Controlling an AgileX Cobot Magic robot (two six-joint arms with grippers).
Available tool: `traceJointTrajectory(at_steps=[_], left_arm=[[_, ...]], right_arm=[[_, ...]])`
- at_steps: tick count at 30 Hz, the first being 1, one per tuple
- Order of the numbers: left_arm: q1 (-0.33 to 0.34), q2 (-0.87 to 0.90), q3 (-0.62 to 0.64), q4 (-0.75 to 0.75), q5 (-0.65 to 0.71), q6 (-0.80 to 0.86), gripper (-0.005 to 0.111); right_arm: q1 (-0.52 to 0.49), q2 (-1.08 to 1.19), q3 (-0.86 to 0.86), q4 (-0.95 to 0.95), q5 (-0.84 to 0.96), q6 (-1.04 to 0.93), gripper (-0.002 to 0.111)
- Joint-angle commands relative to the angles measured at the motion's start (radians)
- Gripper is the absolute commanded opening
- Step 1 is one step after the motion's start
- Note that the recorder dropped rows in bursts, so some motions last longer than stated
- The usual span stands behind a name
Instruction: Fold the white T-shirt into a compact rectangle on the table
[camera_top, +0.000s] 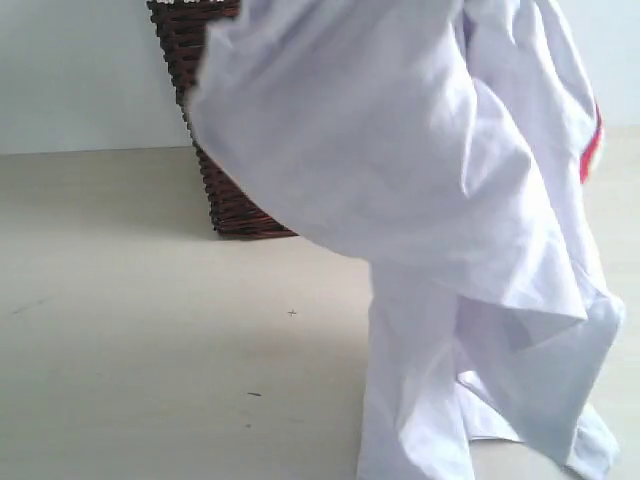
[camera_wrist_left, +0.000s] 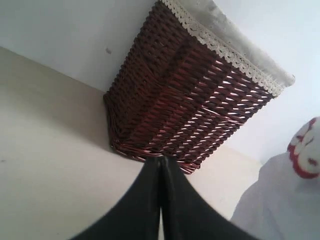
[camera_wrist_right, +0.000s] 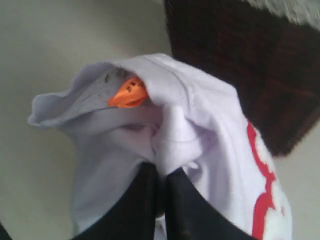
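Note:
The white T-shirt (camera_top: 440, 200) hangs bunched in the air on the right of the exterior view, its lower folds trailing down toward the table (camera_top: 130, 330). My right gripper (camera_wrist_right: 163, 169) is shut on a pinch of the white T-shirt (camera_wrist_right: 195, 125) near its collar, beside the orange neck tag (camera_wrist_right: 128, 93); red-edged lettering (camera_wrist_right: 262, 195) shows along one side. My left gripper (camera_wrist_left: 161, 161) is shut with nothing between its black fingers, held above the table close to the basket. A corner of the shirt (camera_wrist_left: 285, 200) shows at that view's edge. Neither gripper shows in the exterior view.
A dark brown wicker basket (camera_top: 215, 170) with a white lace rim (camera_wrist_left: 220, 47) stands at the back of the table against a pale wall. A few tiny dark specks (camera_top: 254, 394) mark the bare table surface left of the shirt.

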Motion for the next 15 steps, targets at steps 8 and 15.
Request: traceJointTrajectory(at_steps=[8,15], left_arm=[[0.002,0.001,0.003,0.005,0.0,0.005,0.001],[0.002,0.001,0.003,0.005,0.0,0.005,0.001]], right_arm=[[0.0,0.134,0.121,-0.526,0.134,0.326,0.0],[0.035,0.021,-0.284,-0.65,0.097,0.384,0.0]])
